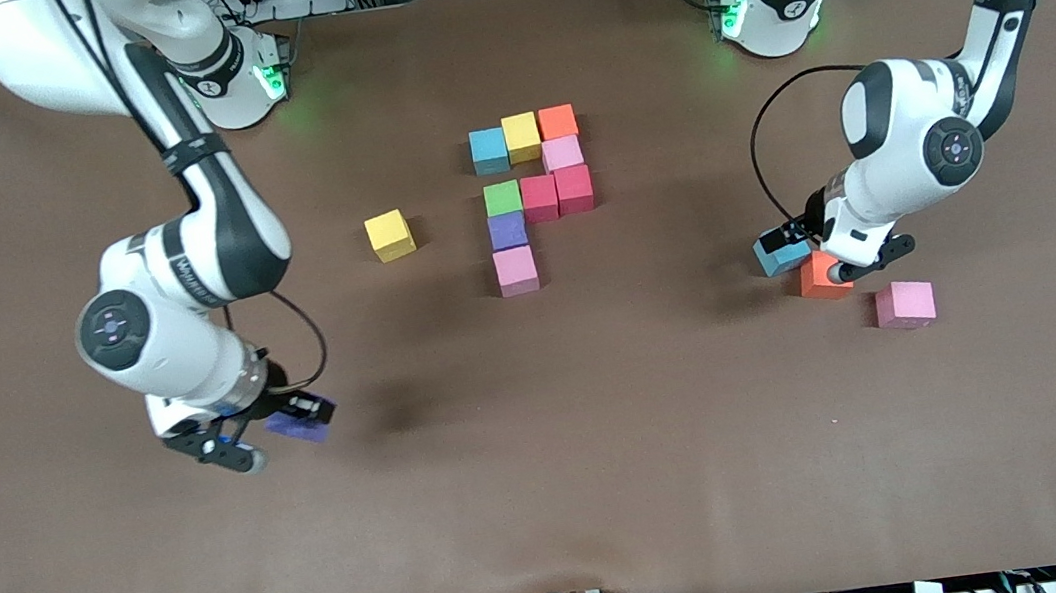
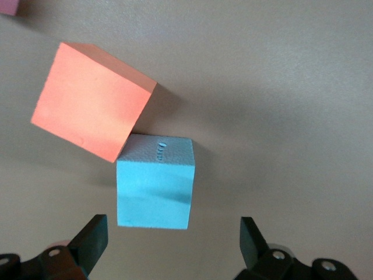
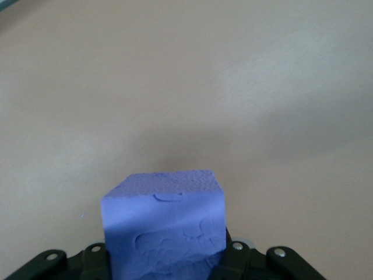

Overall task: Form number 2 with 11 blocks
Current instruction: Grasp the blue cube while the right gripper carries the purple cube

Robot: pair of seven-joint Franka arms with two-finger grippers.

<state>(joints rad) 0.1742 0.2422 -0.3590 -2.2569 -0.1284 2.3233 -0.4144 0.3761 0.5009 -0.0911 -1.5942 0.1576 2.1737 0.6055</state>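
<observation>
My right claw [image 1: 301, 417] hung over bare worktop [image 1: 552, 495] at the lower left of the frame, clenched on a purple block [image 3: 166, 227]. My left claw [image 1: 799, 248] gaped wide at a blue block [image 2: 155, 182] at the right of the frame — an orange block [image 2: 90, 99] touched its corner, a pink block [image 1: 905, 305] sat near. The unfinished number 2 [image 1: 530, 190] lay at centre, a yellow block [image 1: 390, 235] beside it.
</observation>
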